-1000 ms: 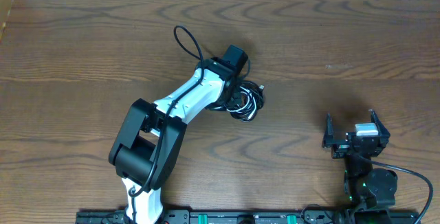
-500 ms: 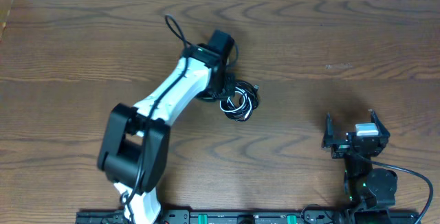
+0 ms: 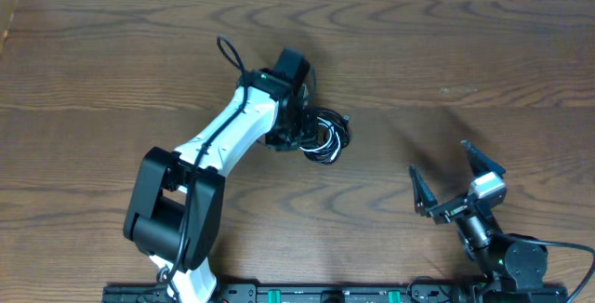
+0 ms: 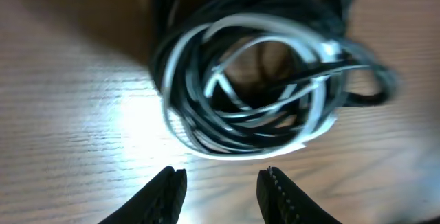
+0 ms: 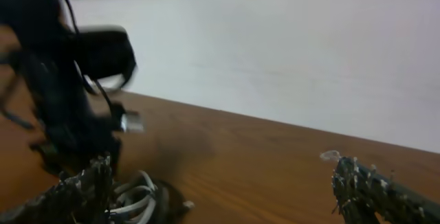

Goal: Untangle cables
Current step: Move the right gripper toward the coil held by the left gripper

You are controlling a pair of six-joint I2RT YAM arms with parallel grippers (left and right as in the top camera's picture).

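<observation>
Slightly parted, left hand hovers beside coiled cables.

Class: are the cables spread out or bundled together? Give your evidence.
Bundled: the cables form one tight coil, black and white strands looped through each other.

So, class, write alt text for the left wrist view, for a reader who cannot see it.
A tangled coil of black and white cables lies on a wooden table, brightly lit. The left jaws stand apart below it, holding nothing.

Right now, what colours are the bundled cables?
The cables are black and white; left wrist view shows it best.
</observation>
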